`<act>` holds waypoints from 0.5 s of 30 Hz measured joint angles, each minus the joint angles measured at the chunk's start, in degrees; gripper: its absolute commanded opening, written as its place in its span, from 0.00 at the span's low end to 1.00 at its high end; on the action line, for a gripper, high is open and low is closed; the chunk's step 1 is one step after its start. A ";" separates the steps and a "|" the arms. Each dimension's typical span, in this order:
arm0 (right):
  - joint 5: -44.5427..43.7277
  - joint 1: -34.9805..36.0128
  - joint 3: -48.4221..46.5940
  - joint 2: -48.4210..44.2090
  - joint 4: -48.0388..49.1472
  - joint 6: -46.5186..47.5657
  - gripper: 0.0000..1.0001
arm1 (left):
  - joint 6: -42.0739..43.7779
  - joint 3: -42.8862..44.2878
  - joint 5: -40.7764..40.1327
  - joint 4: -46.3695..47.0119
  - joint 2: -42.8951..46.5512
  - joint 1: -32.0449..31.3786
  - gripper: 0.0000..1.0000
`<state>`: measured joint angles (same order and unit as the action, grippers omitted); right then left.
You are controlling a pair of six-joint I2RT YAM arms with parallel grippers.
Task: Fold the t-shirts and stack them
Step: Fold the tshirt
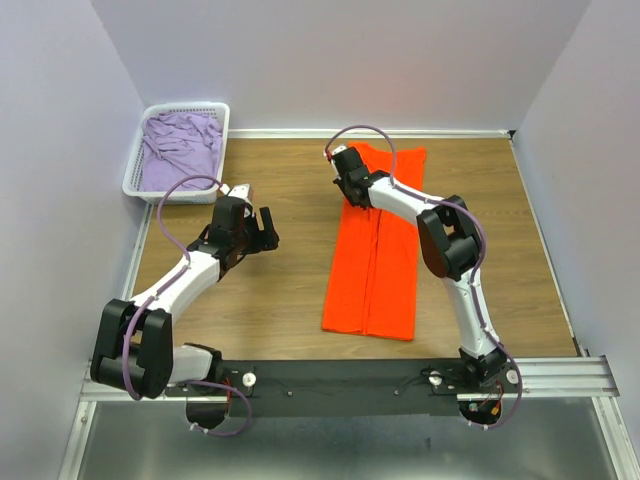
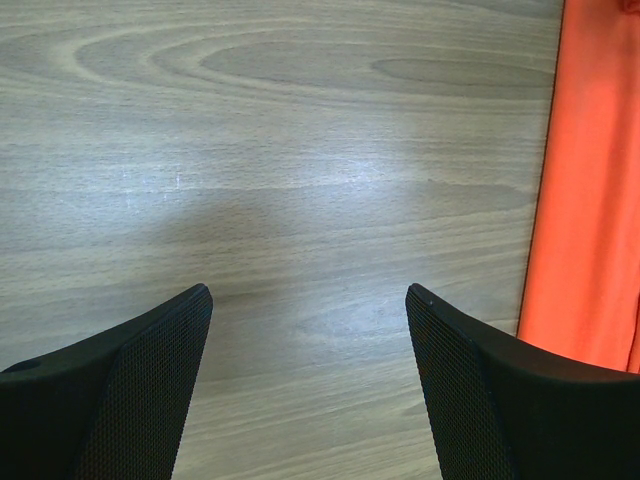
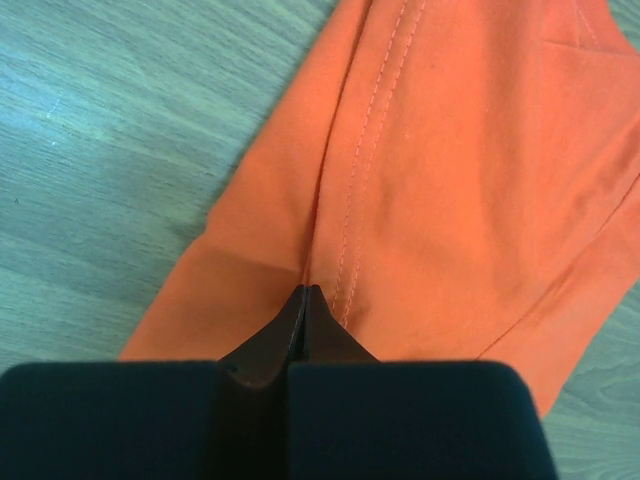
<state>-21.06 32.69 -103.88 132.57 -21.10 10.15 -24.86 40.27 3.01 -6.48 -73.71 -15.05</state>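
The orange t-shirt [image 1: 375, 260] lies as a long narrow strip, its sides folded in, right of the table's middle. My right gripper [image 1: 352, 192] is at its far left part, shut on the orange t-shirt [image 3: 450, 150]; in the right wrist view the gripper [image 3: 305, 288] has its tips pinched together on a folded edge beside a stitched hem. My left gripper [image 1: 264, 228] hangs open over bare wood left of the shirt. In the left wrist view nothing is between that gripper's [image 2: 310, 295] fingers, and the orange cloth [image 2: 590, 200] shows at the right edge. The lilac t-shirt [image 1: 180, 145] lies crumpled in the basket.
The white lattice basket [image 1: 135, 185] stands at the far left corner against the wall. White walls close the table on three sides. A metal rail [image 1: 560, 375] with the arm bases runs along the near edge.
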 measured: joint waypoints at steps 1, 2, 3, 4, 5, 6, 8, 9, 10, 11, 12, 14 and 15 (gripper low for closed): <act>0.04 0.00 0.04 0.00 0.00 0.00 0.01 | 0.00 -0.02 0.02 0.00 0.00 0.00 0.86; 0.33 0.00 0.22 0.00 0.00 0.00 0.01 | 0.00 -0.07 0.02 0.02 0.00 0.00 0.86; 0.48 0.00 0.33 0.00 0.00 0.00 0.01 | 0.00 -0.09 0.02 0.02 0.00 0.00 0.86; 1.01 0.00 0.59 -0.02 0.02 0.00 0.01 | 0.00 -0.17 0.00 0.02 0.00 0.00 0.86; 1.20 0.02 0.81 -0.07 0.02 0.00 0.01 | 0.00 -0.24 0.02 0.04 0.00 0.00 0.86; 1.70 0.02 1.25 -0.26 0.02 0.02 0.00 | 0.00 -0.33 0.02 0.04 0.00 0.00 0.86; 2.62 0.04 2.01 -0.98 0.00 0.00 0.01 | 0.00 -0.39 0.02 0.07 0.00 0.00 0.86; 3.06 0.07 2.34 -1.44 -0.02 0.00 0.01 | 0.00 -0.44 0.02 0.07 0.00 0.00 0.86; 3.56 0.11 2.60 -1.88 -0.02 0.00 0.01 | 0.00 -0.44 0.02 0.07 0.00 0.00 0.86; 3.85 0.13 2.84 -2.34 0.00 0.00 0.00 | 0.00 -0.44 0.02 0.09 0.00 0.00 0.86; 4.13 0.22 3.26 -2.99 0.00 0.02 0.00 | 0.00 -0.44 0.02 0.11 0.00 0.00 0.86; 4.48 0.26 3.93 -4.02 0.04 0.04 0.00 | 0.02 -0.44 0.04 0.26 -0.02 0.00 0.86; 4.74 0.26 4.37 -4.57 0.04 0.07 0.00 | 0.02 -0.44 0.04 0.33 -0.02 0.00 0.86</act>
<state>-16.32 32.95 -99.50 128.01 -21.06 10.22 -24.84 39.83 3.05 -6.15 -73.73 -15.05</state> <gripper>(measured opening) 0.006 0.863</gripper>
